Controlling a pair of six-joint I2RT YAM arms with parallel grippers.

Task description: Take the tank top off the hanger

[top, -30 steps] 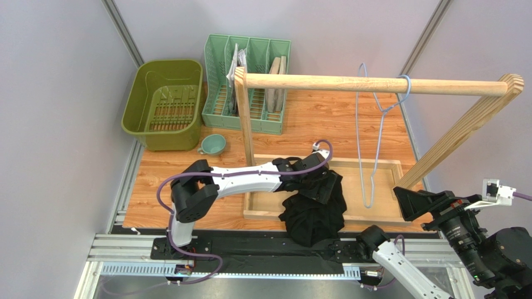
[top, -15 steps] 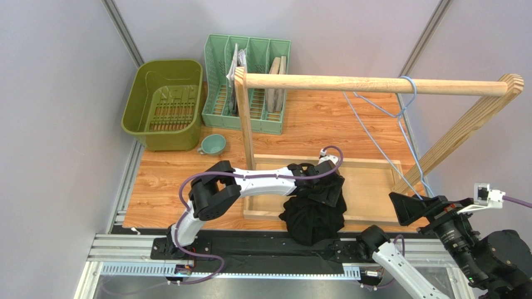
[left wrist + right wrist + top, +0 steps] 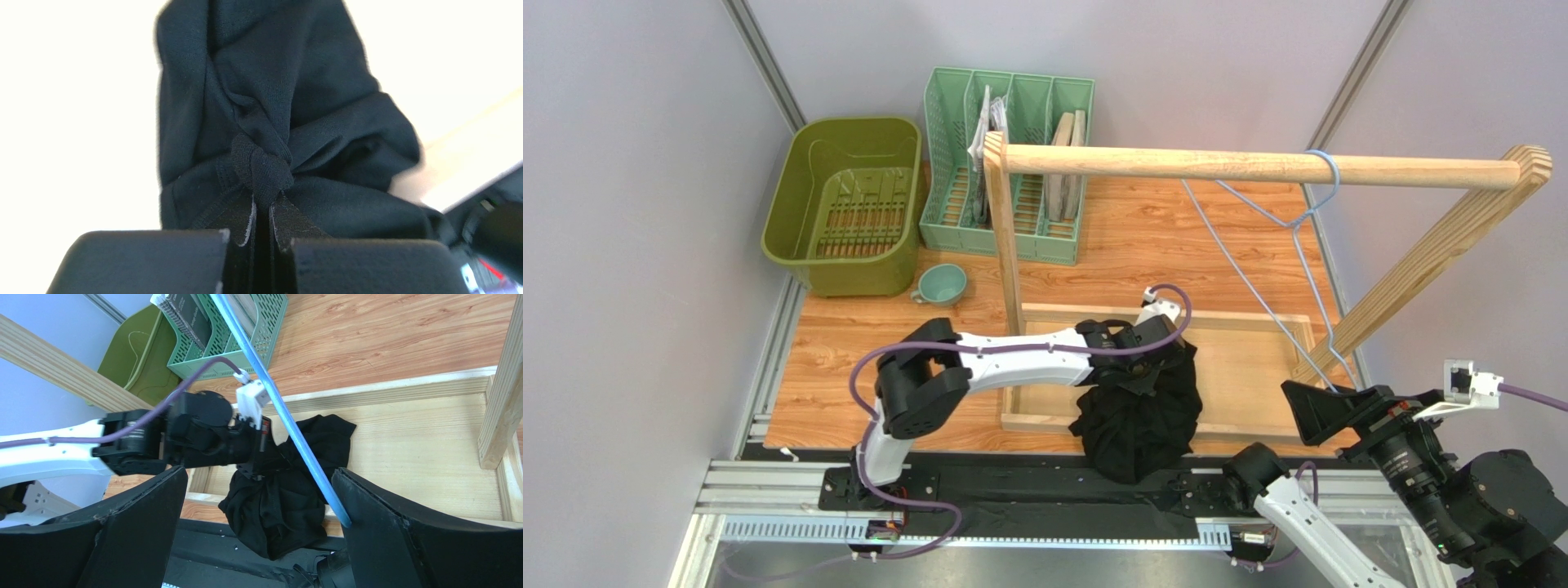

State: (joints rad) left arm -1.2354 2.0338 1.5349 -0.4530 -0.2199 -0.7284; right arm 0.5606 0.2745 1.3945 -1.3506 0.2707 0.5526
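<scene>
Tank top (image 3: 1136,423), free of the hanger (image 3: 296,435), lies bunched over the tray's (image 3: 1259,368) near wall; the left gripper's (image 3: 262,220) jaws pinch one fold. Soft, light and limp, it should lift easily by a gathered fold. The right gripper's (image 3: 258,473) jaws stand spread around the hanger wire, above the tray.

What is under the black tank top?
The tank top drapes over the front rim of the wooden tray, pinched by the left hand. The fabric hides whatever lies beneath it.
</scene>
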